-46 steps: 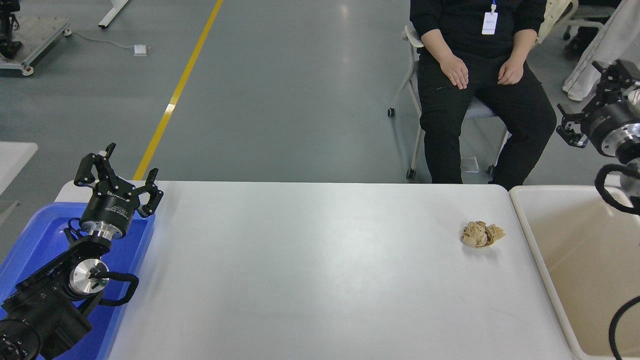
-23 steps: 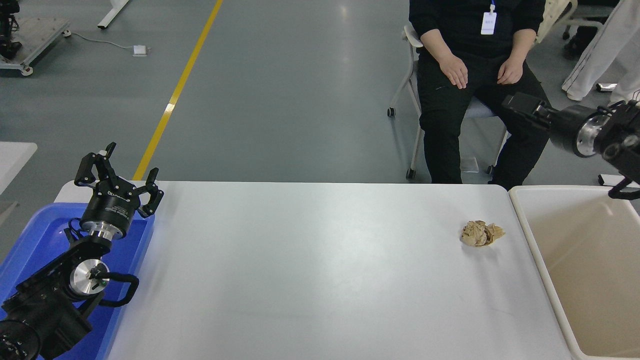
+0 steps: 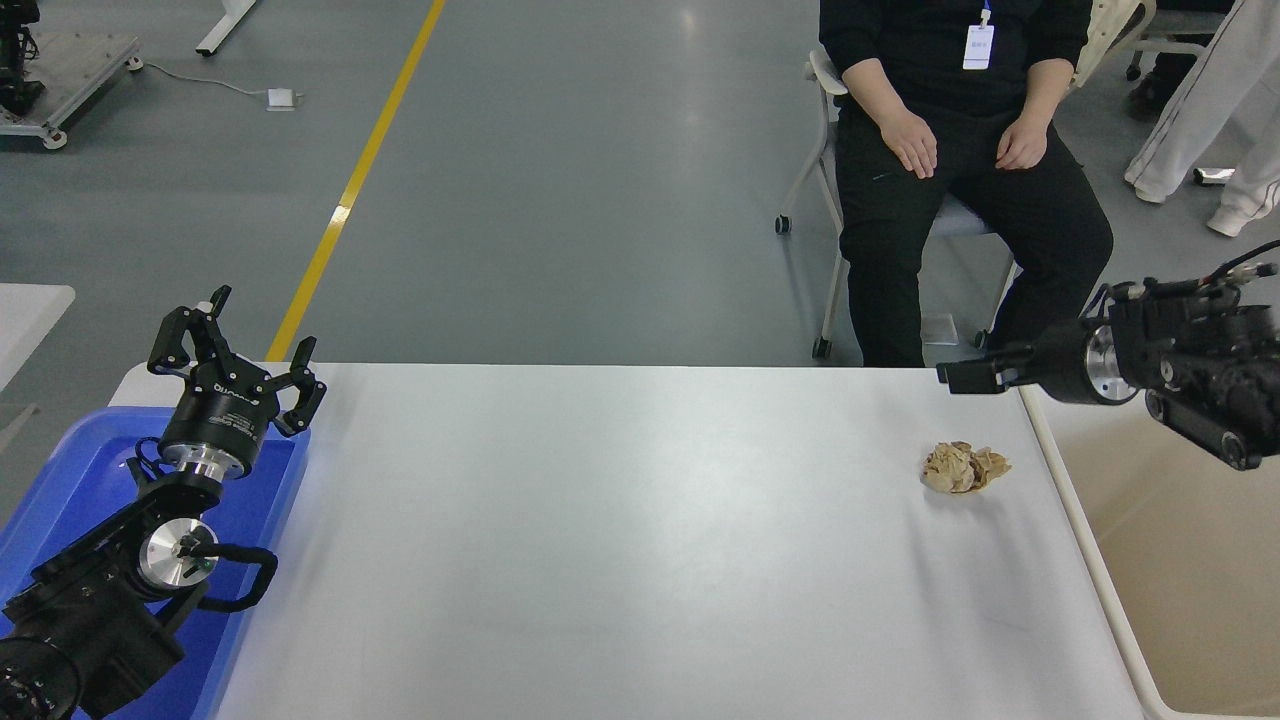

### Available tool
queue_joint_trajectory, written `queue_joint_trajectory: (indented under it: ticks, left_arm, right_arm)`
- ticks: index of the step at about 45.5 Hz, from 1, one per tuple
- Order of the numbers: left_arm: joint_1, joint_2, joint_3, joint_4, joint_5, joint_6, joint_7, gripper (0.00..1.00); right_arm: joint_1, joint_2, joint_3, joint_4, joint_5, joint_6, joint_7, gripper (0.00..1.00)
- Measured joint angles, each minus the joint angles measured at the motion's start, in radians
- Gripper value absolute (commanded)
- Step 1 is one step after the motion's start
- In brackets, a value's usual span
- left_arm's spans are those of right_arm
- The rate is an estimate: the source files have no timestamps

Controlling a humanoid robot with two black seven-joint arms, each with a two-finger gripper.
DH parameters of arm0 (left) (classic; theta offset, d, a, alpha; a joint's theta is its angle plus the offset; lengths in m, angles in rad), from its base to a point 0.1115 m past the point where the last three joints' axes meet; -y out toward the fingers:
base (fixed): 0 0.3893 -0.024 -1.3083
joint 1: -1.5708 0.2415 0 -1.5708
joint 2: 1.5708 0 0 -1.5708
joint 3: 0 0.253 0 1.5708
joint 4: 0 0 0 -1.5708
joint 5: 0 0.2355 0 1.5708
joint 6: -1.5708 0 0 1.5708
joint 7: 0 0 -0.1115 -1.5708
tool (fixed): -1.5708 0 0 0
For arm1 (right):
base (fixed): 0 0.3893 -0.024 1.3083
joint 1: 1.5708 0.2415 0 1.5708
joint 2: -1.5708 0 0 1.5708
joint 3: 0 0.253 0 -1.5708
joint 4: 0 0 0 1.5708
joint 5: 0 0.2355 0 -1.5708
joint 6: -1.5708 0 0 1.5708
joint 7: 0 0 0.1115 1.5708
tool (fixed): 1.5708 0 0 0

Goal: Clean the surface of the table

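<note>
The white table surface (image 3: 620, 540) fills the middle of the view. A crumpled tan paper wad (image 3: 964, 467) lies on it near the far right. My right gripper (image 3: 962, 376) comes in from the right edge and points left, above the table's far right corner, just beyond and above the wad and apart from it. It is seen side-on. My left gripper (image 3: 236, 345) is parked at the lower left above the blue tray, open and empty.
A blue plastic tray (image 3: 60, 470) sits under the left arm at the table's left end. A beige bin (image 3: 1180, 560) stands against the table's right edge. A person sits on a chair (image 3: 950, 150) beyond the far edge, hands on thighs.
My right arm has swung down and to the left, from high at the right edge to just above the table's far right corner near the wad. The left arm and wad have not moved.
</note>
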Motion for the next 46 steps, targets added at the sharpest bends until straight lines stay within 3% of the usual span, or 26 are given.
queue_joint_trajectory:
  ticks: [46]
  left_arm:
    - [0.000,0.000,0.000,0.000,0.000,0.000,0.000,1.00]
  right_arm:
    - [-0.239,0.198,-0.026,-0.288,-0.004,-0.117,0.007,0.98]
